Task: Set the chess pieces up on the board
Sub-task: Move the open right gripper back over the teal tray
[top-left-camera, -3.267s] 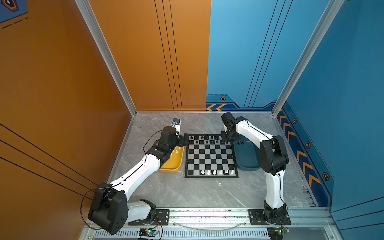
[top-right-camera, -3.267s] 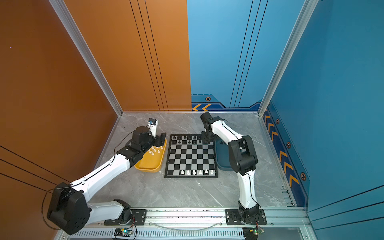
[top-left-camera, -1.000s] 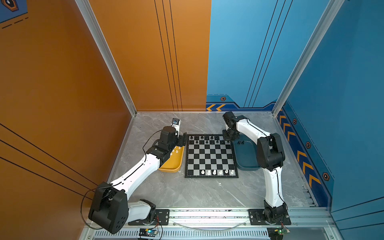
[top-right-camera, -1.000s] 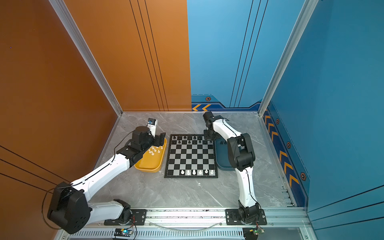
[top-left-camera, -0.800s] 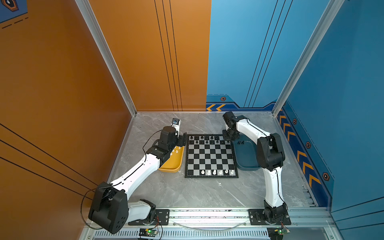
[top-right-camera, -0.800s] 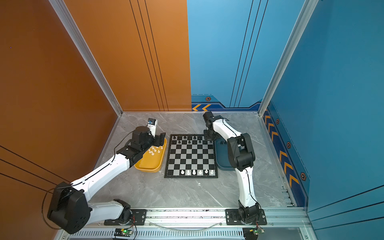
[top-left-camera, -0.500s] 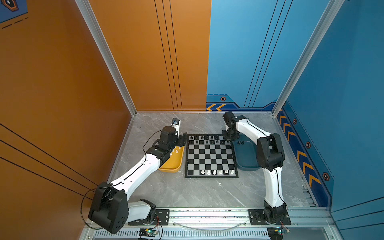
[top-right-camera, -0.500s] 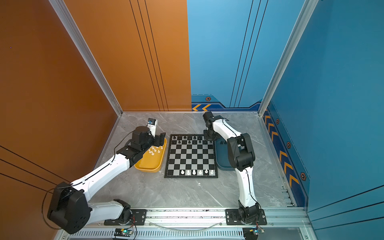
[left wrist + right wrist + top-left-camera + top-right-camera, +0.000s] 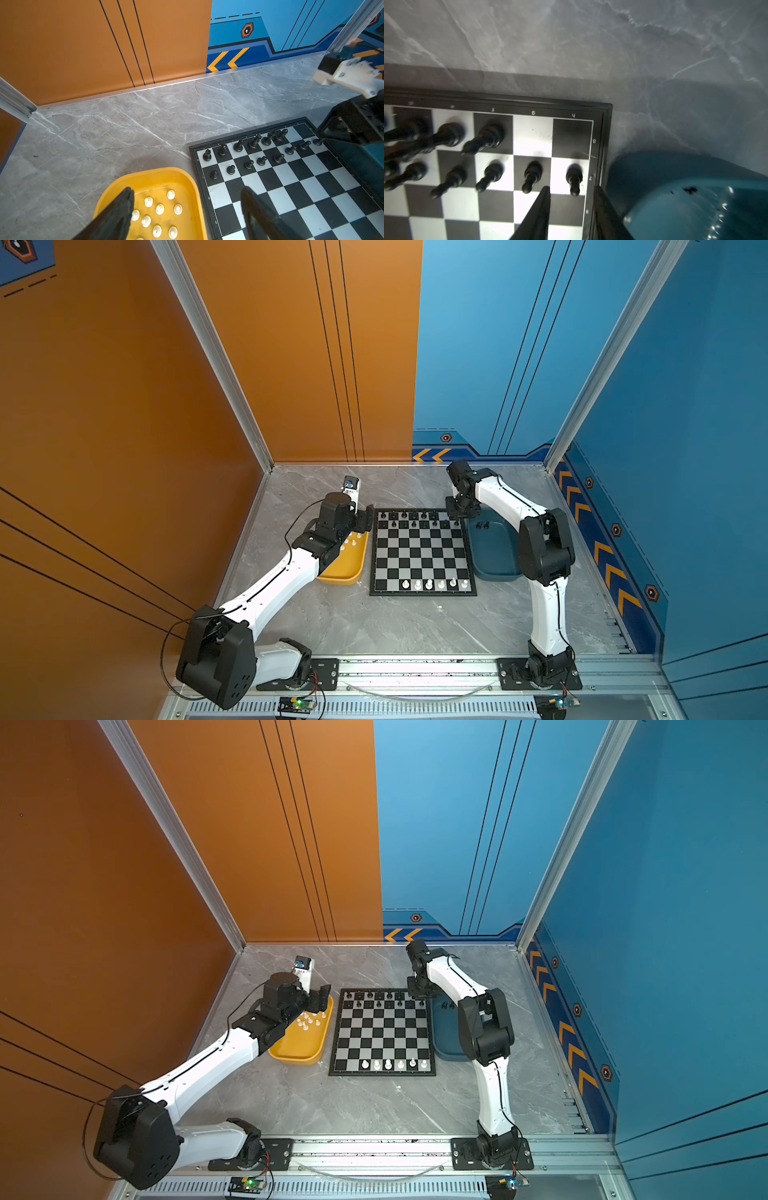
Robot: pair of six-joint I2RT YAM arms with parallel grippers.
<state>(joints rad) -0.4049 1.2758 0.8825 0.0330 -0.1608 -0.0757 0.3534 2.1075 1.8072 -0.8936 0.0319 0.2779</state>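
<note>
- Right gripper (image 9: 572, 188) jaws have parted since 1 s ago, freeing tiny black plastic pawn (image 9: 574, 178), which stands upright on its edge sq.
- Flat black-and-silver chessboard (image 9: 422, 556) mid-table: far rows black, two back sqs bare; six white pcs (image 9: 434, 584) near.
- Left gripper (image 9: 187, 190) jaws wide, empty, over yellow plastic tray (image 9: 145, 176), prob. for next white.

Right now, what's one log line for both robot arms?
left tool: open over yellow plastic tray of white chessmen | right tool: open near small black plastic pawn on black-and-silver square chessboard

left claw (image 9: 187, 189) spread wide; right claw (image 9: 572, 187) slightly parted.
</note>
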